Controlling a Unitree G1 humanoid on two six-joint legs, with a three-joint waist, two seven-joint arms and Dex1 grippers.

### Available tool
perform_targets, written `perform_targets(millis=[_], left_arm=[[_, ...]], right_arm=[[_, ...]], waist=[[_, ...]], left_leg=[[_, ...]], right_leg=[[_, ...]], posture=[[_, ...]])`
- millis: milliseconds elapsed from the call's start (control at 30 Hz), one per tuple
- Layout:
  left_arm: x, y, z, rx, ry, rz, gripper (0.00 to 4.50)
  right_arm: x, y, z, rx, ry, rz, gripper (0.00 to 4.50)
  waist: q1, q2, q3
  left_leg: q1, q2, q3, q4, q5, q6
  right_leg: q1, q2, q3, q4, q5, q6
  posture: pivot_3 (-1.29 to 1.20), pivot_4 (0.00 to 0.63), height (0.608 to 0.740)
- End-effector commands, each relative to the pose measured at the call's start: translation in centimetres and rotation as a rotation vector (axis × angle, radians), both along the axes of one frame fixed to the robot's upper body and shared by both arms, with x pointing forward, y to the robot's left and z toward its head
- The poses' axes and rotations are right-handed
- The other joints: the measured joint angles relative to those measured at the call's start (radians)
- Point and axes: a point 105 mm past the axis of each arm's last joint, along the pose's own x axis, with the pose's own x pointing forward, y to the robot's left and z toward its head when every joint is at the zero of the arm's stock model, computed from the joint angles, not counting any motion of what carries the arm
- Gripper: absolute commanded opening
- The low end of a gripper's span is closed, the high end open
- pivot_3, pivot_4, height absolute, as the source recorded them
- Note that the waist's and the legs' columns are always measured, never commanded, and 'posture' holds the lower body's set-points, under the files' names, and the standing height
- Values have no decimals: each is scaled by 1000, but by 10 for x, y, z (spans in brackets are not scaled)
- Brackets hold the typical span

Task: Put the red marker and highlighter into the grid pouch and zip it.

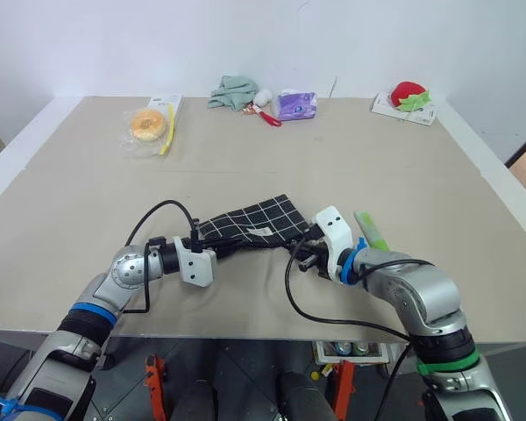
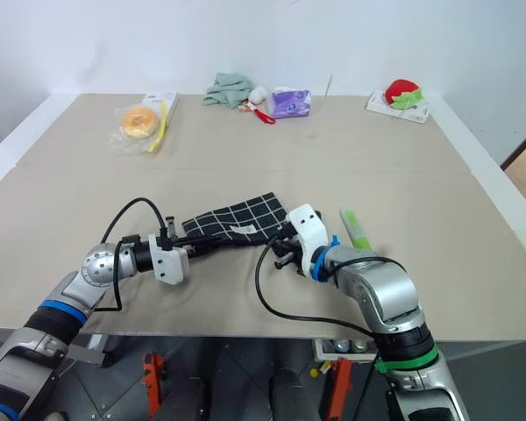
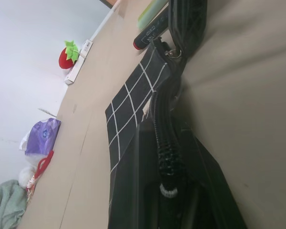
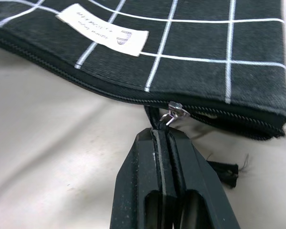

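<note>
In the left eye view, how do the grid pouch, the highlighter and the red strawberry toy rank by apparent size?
1. grid pouch
2. highlighter and strawberry toy: these look similar, and the toy lies farther away, so I leave them unranked.

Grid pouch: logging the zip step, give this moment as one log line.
left tool: shut on grid pouch | right tool: shut on zipper pull | highlighter, red marker: outside pouch

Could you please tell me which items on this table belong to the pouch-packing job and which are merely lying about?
Job: grid pouch, red marker, highlighter.

Lying about: bagged doughnut, green cloth, purple packet, strawberry toy.
</note>
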Motion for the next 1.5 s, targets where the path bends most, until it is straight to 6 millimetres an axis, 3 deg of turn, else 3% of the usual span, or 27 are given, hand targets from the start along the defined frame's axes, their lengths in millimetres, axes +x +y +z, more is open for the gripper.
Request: perform_targets(millis=[33,233,367,467,733,900,1067,1300,1500], left_arm=[[1,-2,12,-33,-39,0,0],[1,-3,13,-38,-39,0,0],[2,-2,15,-49,-40,8,0],[2,-2,15,-51,-40,11,0],[4,-3,21,-82,-38,19,0],[6,-3,25,-110,-31,27,0],[7,-2,35,-160,-31,39,0],[8,-2,44,-199,-29,45,0],[9,-3,46,-209,-28,42,0]], right_arm=[[-9,26,15,43,-56,113,20],[-11,40,16,62,-55,151,20],[1,14,6,-47,-73,83,20],[-1,13,7,-54,-71,110,20],[-27,50,9,-9,-76,304,20],[-36,62,14,27,-86,380,20],[-18,37,1,-66,-75,265,20],[-14,38,20,41,-114,235,20],[-25,45,28,85,-127,307,20]], waist=[[0,0,0],[0,0,0],[1,0,0],[1,0,0],[-2,0,0],[0,0,0],[1,0,0],[0,0,0],[1,0,0]], left_leg=[[0,0,0,0,0,0],[0,0,0,0,0,0],[0,0,0,0,0,0],[0,0,0,1,0,0],[0,0,0,0,0,0],[0,1,0,0,0,0],[0,0,0,1,0,0],[0,1,0,1,0,0],[0,0,0,1,0,0]], right_leg=[[0,0,0,0,0,0],[0,0,0,0,0,0],[0,0,0,0,0,0],[0,0,0,0,0,0],[0,0,0,0,0,0],[0,1,0,0,0,0],[0,0,0,0,0,0],[0,1,-1,0,0,0],[0,0,-1,0,0,0]], posture=[[0,150,739],[0,150,739],[0,150,739],[0,150,739],[0,150,739],[0,150,739],[0,150,739],[0,150,739],[0,150,739]])
